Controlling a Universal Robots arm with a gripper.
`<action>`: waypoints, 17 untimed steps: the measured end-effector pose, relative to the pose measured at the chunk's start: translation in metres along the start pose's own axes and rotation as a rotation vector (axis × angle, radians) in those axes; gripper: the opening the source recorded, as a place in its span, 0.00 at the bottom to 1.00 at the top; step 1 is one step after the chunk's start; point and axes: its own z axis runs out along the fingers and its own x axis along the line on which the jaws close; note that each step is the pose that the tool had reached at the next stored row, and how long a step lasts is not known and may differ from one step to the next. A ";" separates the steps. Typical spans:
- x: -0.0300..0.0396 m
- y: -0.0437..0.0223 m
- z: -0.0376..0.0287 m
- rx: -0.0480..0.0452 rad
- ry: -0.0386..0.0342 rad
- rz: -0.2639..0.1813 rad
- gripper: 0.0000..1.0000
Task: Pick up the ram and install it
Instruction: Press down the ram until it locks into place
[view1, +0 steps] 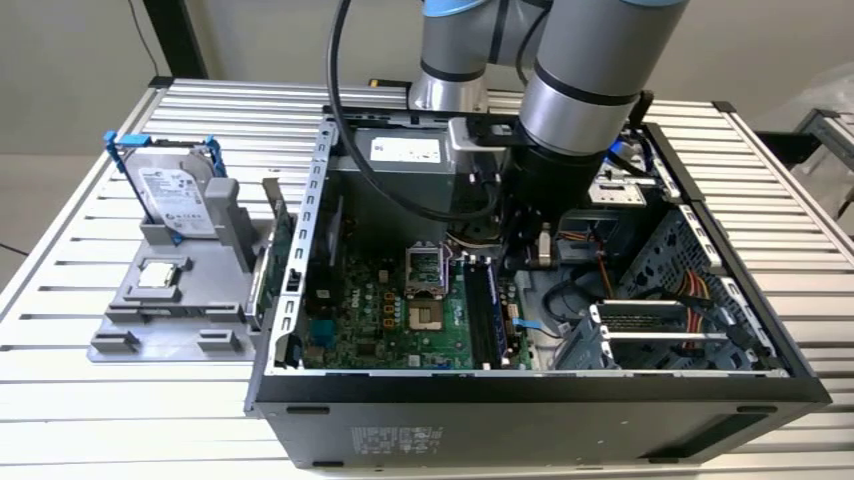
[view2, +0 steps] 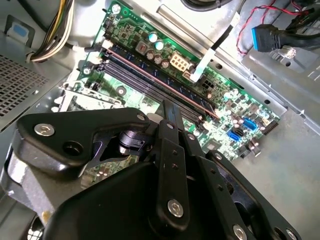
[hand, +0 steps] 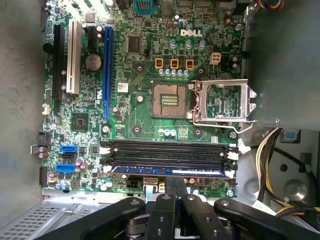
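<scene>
Arm: the big grey robot arm (view1: 574, 110) reaches down into the open computer case (view1: 534, 410), right above the motherboard (view1: 387, 310).
Gripper: in both wrist views the black gripper (hand: 175, 182) hangs low over the motherboard's edge, just beside the long memory slots (hand: 167, 150).
Fingers: the two thin fingers (hand: 168, 186) are pressed close together, with nothing seen between them.
Ram: the ram (hand: 167, 170) is a long thin stick sitting in the last memory slot on the motherboard, the one nearest the gripper. In the exterior view it (view1: 483, 300) stands on its edge on the motherboard, just below the arm.
Other slots: the black memory slots next to the ram have no sticks in them.
Chip socket: the square socket (hand: 167, 99) is in the middle of the motherboard. Its silver lid (hand: 222, 100) is flipped open beside it.
Card slots: a long blue slot (hand: 106, 75) and a white slot (hand: 74, 57) sit at the motherboard's far end from the lid.
Wires: yellow wires (hand: 262, 155) run just past the motherboard's edge, near the ram's end.
Stand: a grey stand (view1: 174, 310) is outside the case, well apart from the motherboard, on the ribbed metal table (view1: 54, 400).
On the stand: a silver hard drive (view1: 174, 195) in a blue frame stands up, and a small square chip (view1: 160, 275) lies flat.
</scene>
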 end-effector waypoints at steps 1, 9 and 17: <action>0.0000 0.0000 -0.0007 -0.0008 0.0001 0.000 0.00; 0.0001 0.0003 -0.0054 -0.0048 -0.0004 0.000 0.00; 0.0002 0.0005 -0.0105 -0.0075 -0.0003 0.000 0.00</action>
